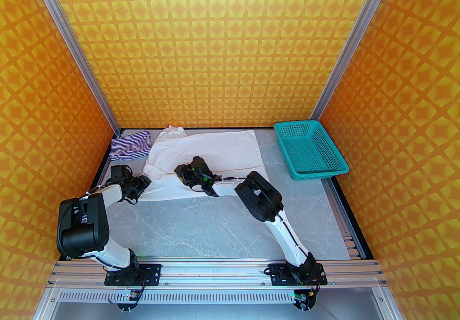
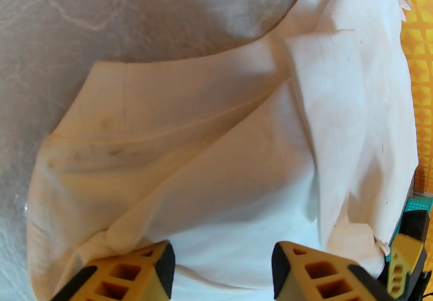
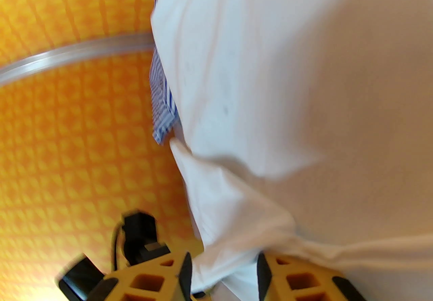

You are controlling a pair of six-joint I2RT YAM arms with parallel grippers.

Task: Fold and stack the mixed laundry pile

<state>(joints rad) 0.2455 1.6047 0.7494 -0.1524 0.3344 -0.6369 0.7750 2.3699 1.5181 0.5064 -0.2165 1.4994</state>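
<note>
Large white wrinkled cloth (image 1: 222,149), frame centre: right hand (image 3: 223,269) fingers apart over a fold; left hand (image 2: 223,259) fingers apart over lower-left hem. Advise matching grip, lifting evenly.

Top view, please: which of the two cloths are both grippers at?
The large plain white cloth; the small striped garment sits in the far-left corner.

The large white wrinkled cloth (image 1: 222,149) looks soft and matt, the teal perforated plastic basket (image 1: 316,173) faintly glossy, the grey marbled tabletop (image 1: 201,225) smooth.
</note>
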